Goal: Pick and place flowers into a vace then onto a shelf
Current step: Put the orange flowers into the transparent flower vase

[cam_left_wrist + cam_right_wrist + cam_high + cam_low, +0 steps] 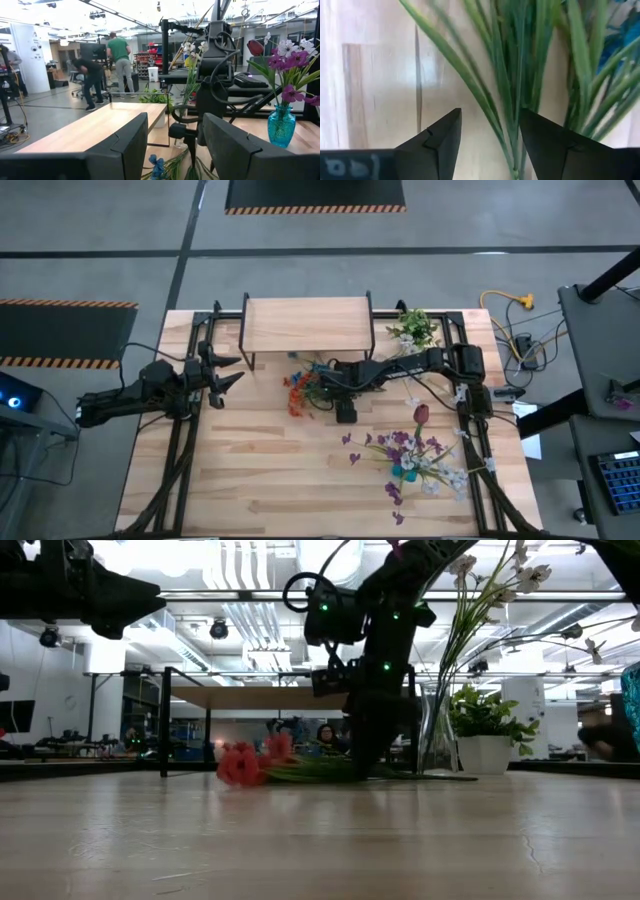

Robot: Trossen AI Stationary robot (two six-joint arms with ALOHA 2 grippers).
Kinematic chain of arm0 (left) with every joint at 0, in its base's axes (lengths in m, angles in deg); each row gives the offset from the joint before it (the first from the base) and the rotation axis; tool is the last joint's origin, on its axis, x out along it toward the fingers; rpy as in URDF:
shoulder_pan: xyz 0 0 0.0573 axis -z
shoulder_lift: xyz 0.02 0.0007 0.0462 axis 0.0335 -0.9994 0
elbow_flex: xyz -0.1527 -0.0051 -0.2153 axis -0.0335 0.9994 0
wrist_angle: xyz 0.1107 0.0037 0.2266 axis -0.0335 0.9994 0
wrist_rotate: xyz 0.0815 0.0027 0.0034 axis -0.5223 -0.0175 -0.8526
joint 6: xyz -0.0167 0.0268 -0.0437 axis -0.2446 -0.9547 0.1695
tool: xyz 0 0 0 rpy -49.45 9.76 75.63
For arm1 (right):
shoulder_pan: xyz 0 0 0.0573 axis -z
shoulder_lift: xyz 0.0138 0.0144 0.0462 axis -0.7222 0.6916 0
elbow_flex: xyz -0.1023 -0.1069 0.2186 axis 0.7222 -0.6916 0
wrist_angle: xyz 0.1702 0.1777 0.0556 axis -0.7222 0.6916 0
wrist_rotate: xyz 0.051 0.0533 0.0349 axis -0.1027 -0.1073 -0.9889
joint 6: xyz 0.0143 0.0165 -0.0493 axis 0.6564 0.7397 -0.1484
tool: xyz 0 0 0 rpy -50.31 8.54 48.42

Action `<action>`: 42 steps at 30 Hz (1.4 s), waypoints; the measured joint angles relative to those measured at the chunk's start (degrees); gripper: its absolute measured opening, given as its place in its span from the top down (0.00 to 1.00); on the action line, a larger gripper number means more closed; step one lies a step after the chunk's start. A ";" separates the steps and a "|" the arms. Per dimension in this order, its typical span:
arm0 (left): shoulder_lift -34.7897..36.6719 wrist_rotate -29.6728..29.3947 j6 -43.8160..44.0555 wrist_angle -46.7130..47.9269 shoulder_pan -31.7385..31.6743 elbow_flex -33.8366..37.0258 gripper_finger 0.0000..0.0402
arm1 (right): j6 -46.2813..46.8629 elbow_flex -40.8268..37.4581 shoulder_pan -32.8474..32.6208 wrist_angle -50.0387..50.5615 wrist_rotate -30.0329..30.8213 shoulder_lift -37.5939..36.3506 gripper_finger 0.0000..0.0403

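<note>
I have the right gripper (322, 385) down at the desk (260, 480), just in front of the shelf (308, 325) near the far edge, its fingers spread apart around the green stems of a loose bunch of flowers (300, 388) that lies flat on the wood; in the right wrist view the stems (512, 100) run up between the two fingers without either finger pressing on them, so I judge nothing is grasped yet. In the low view the orange blooms (243, 762) rest on the desk beside the lowered arm. The left gripper (222, 374) waits near the far left corner, held above the desk, its fingers released and empty. As for progress: a blue vase (408, 471) near the right front part of the desk already carries purple, white and one dark red bloom (421, 414), and a clear glass vase (436, 730) with tall white flowers stands by the potted plant (415, 328) near the far right corner. The shelf top is bare, so no vase has been set there. What is left, as I read it, is to close on this lying bunch, lift it into a vase, then move a vase onto the shelf.
</note>
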 joint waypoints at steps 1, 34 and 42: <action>0.00 0.02 0.00 0.00 -0.02 0.00 0.56 | 0.00 -0.14 -0.03 0.05 -0.02 0.00 0.53; 0.02 0.00 0.00 0.21 -0.01 -0.01 0.56 | 3.46 8.20 -0.37 8.70 -5.22 -0.07 0.98; 0.02 0.02 0.00 0.26 0.00 -0.02 0.56 | 3.54 13.79 -0.61 10.07 -11.59 -2.69 0.98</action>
